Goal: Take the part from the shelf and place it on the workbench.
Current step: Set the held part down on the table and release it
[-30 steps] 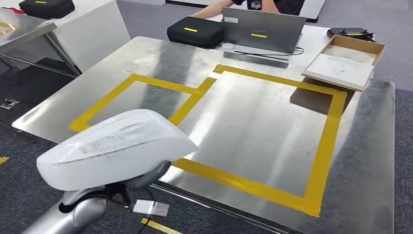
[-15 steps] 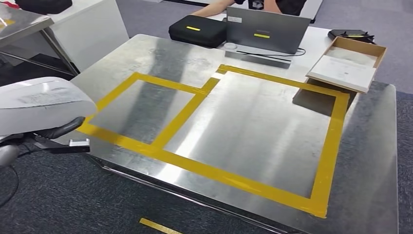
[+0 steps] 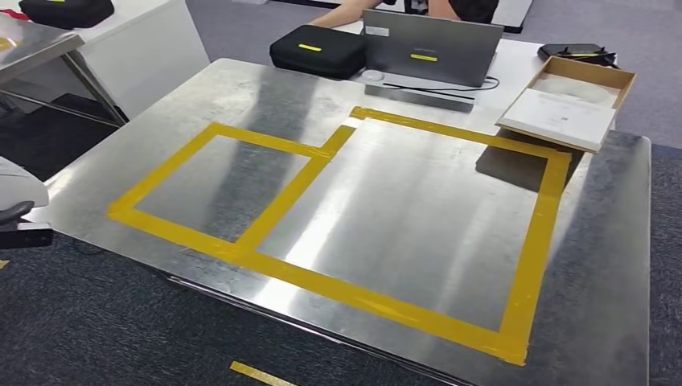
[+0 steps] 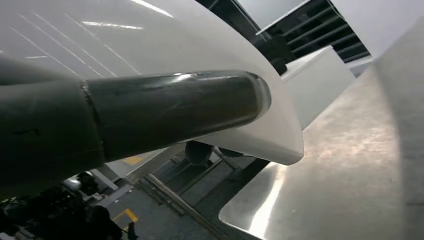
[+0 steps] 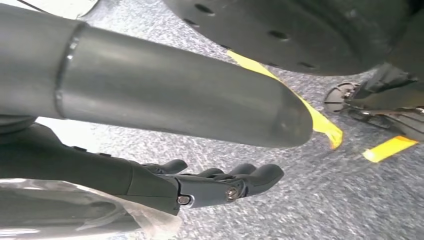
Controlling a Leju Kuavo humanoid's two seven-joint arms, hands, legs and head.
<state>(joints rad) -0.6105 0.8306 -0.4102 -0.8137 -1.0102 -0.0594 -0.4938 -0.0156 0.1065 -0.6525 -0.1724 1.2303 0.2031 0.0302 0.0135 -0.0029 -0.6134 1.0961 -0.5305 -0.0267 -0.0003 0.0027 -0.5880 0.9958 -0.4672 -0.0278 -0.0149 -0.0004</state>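
The part is a large smooth white shell [image 4: 200, 40]; my left hand [image 4: 150, 115] grips it, the thick thumb lying across its face. In the head view only a sliver of the white part [image 3: 14, 183] and a dark finger of my left hand [image 3: 13, 213] show at the far left edge, just off the left corner of the steel workbench [image 3: 402, 201]. Yellow tape marks a small and a large rectangle on the bench top. My right hand [image 5: 200, 187] hangs over the grey floor with its fingers apart, holding nothing.
At the bench's far side stand a black case [image 3: 319, 50], a grey laptop [image 3: 430, 47] with a person's arm [image 3: 342, 16] behind it, and an open cardboard box [image 3: 567, 100] at the far right corner. A white table [image 3: 137, 40] stands to the left.
The white part and my left hand have swung from the lower left of the head view out to its left edge. The bench has shifted only slightly in the picture.
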